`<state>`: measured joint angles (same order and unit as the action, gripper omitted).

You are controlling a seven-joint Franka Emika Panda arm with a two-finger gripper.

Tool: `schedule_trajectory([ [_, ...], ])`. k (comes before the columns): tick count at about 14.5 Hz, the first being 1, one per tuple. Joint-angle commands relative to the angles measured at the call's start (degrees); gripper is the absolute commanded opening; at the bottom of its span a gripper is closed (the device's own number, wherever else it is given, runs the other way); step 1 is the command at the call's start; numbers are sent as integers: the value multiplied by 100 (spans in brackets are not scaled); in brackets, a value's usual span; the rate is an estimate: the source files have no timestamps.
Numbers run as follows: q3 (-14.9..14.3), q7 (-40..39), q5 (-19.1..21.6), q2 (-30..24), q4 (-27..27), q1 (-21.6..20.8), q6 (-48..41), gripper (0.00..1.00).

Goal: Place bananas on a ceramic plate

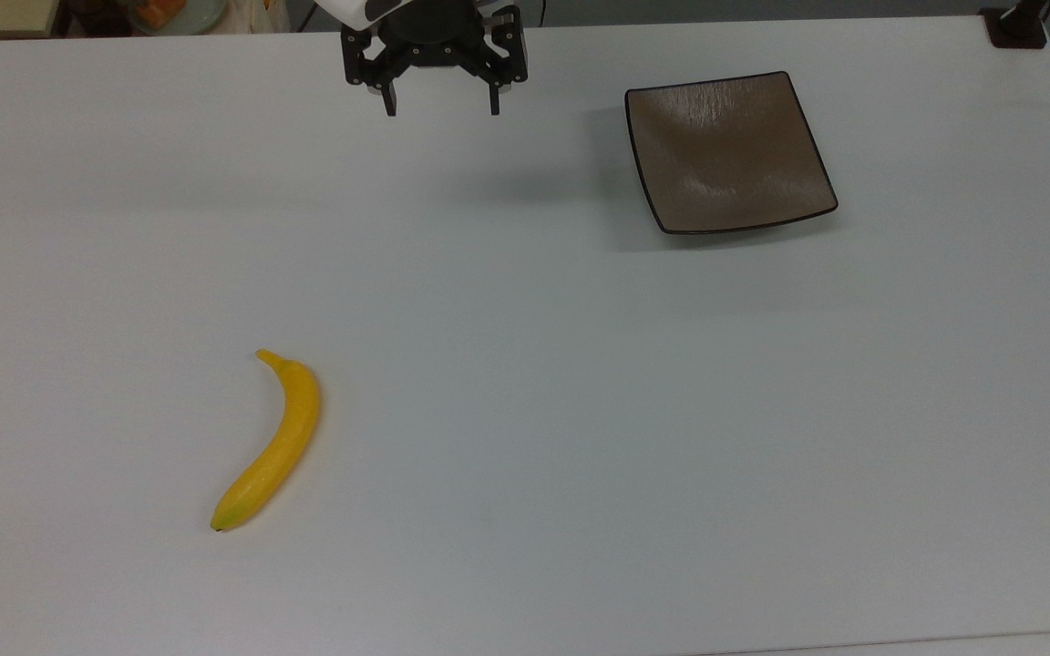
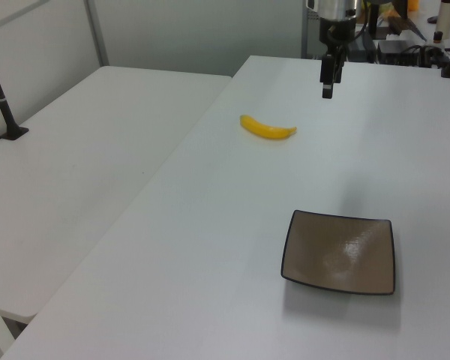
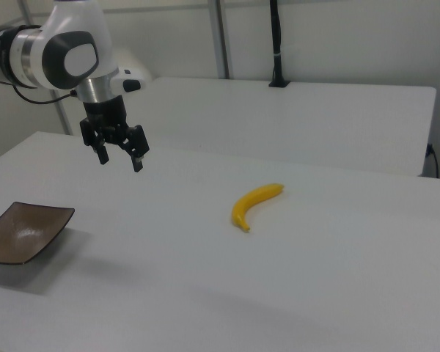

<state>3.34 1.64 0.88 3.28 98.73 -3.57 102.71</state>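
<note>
You have the hand (image 1: 441,107) raised above the surface (image 1: 525,383), at about 12 o'clock in the top view, close to the far edge. Its two fingers (image 1: 389,100) point downward and stand wide apart, with nothing between them; the hand has hold of nothing. In the right view the hand (image 3: 119,160) hangs from the white and grey arm (image 3: 62,55), clear of the surface, and again you can see both fingers spread and empty. In the left view the hand (image 2: 328,79) appears edge-on, so you cannot judge its opening from there.

The banana (image 1: 272,444) lies flat on the surface at about 8 o'clock in the top view, well apart from the hand. Its stem end points toward 12 o'clock and its greenish tip toward 7 o'clock, with the curve bulging toward 3 o'clock. In the left view you find the banana (image 2: 267,128) lying crosswise, toward 7 o'clock from the hand. In the right view the banana (image 3: 254,204) lies near the middle of the surface, toward 4 o'clock from the hand.

The ceramic plate (image 1: 727,153) sits at about 2 o'clock in the top view, toward 4 o'clock from the hand and well apart from the banana. It is square, glossy brown with a dark rim, and carries nothing. In the left view the ceramic plate (image 2: 340,252) sits at 5 o'clock; in the right view the ceramic plate (image 3: 22,233) sits at 8 o'clock, partly cut by the frame edge.

A second white table (image 2: 82,150) stands beside the surface.
</note>
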Motion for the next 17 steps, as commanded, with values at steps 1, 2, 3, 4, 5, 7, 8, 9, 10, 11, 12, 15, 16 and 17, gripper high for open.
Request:
schedule_trajectory([
  [1,-79,-41,-88,-144,234,-91,187,100],
  [2,-79,-41,-88,-143,234,-91,188,100],
  [3,-79,-41,-88,-108,234,-100,196,100],
  [4,-53,-15,-97,-30,234,-117,275,100],
  [5,-44,-14,-97,-11,234,-118,319,100],
  [7,-44,-14,-97,-11,243,-118,337,100],
  [8,-44,-14,-97,15,234,-109,459,100],
  [9,-44,-14,-88,50,243,-109,738,100],
  [10,-44,-6,-88,76,260,-117,959,100],
  [11,-44,-6,-97,94,261,-118,996,100],
  [12,-44,-6,-88,120,287,-118,1031,100],
  [15,-44,-6,-97,313,278,-91,1223,100],
  [16,-44,-6,-106,392,269,-56,1468,100],
  [17,-70,-6,-115,471,269,-39,1767,100],
])
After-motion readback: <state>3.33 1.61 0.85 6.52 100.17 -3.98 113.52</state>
